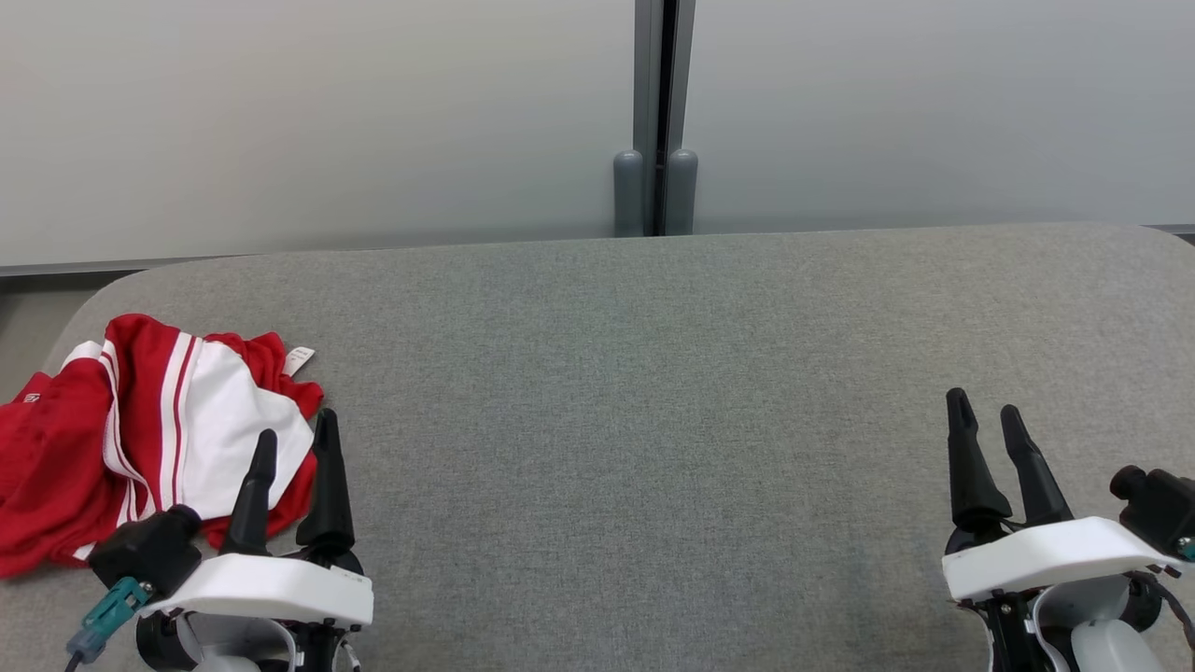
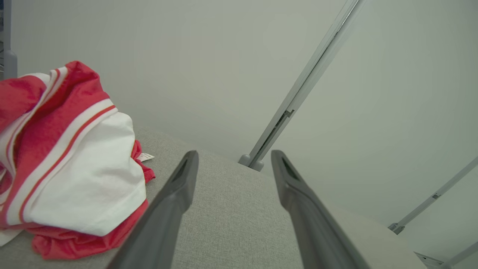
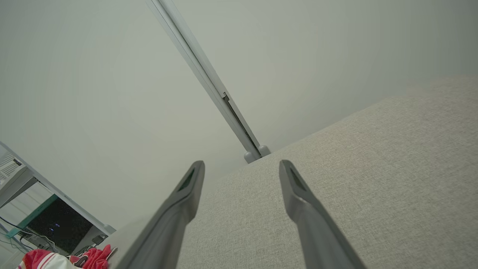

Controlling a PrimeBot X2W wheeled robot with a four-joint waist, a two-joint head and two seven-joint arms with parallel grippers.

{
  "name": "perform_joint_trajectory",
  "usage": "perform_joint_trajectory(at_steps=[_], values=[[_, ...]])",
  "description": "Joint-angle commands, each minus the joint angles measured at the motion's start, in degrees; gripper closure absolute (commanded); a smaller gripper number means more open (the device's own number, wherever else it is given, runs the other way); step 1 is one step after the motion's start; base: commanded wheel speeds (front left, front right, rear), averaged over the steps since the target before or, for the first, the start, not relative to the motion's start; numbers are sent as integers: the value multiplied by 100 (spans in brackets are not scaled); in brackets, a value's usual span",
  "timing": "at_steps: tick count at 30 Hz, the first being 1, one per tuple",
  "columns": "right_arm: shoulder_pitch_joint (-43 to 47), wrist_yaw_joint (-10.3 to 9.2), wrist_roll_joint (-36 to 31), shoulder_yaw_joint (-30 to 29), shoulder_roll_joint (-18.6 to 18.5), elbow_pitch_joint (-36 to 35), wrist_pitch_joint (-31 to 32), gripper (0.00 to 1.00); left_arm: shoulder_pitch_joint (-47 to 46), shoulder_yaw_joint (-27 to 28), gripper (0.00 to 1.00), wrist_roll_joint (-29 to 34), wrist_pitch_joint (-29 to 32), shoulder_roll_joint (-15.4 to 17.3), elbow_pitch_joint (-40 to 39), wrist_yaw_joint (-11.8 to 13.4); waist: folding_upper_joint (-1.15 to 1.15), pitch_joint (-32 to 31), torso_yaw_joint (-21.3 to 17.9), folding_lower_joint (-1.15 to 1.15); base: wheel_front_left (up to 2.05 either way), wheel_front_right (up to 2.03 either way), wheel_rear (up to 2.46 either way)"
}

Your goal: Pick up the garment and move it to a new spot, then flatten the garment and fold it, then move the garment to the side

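Left pincer [image 1: 297, 426] stands wide, with nothing between its two fingers, and right pincer [image 1: 984, 403] is also wide and holds nothing. Garment [image 1: 140, 420], red and white, lies in a crumpled heap on the counter [image 1: 653, 420] just to the left of the left pincer. Its nearest edge is beside the left finger, but they do not touch. From the right pincer it is well apart, across the bare middle of the counter. I judge that the step in hand is the first one, to pick up the garment, and it is not yet begun. To do it well, the left pincer should turn a little to its left and go down over a raised fold, not a flat part, so that the fingers close on cloth with some thickness and do not scrape the counter. It is better to take a layer near an edge, because a grip in the middle of the heap lifts a bundle that is hard to flatten later. The open space to the right of the left pincer looks like a good new spot.
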Motion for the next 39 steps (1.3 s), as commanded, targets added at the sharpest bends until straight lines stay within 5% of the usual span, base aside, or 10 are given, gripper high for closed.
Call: perform_joint_trajectory(at_steps=[1, 39], values=[[-116, 10, -168, 13, -53, -28, -71, 0, -95, -33, 0, 170, -58, 40, -47, 29, -1, 1, 3, 0, 0, 0, 0], [-256, 13, -1946, 352, -77, 104, -566, 0, -155, -313, 0, 1852, -556, 56, -83, 188, -1, -1, 56, 0, 0, 0, 0]])
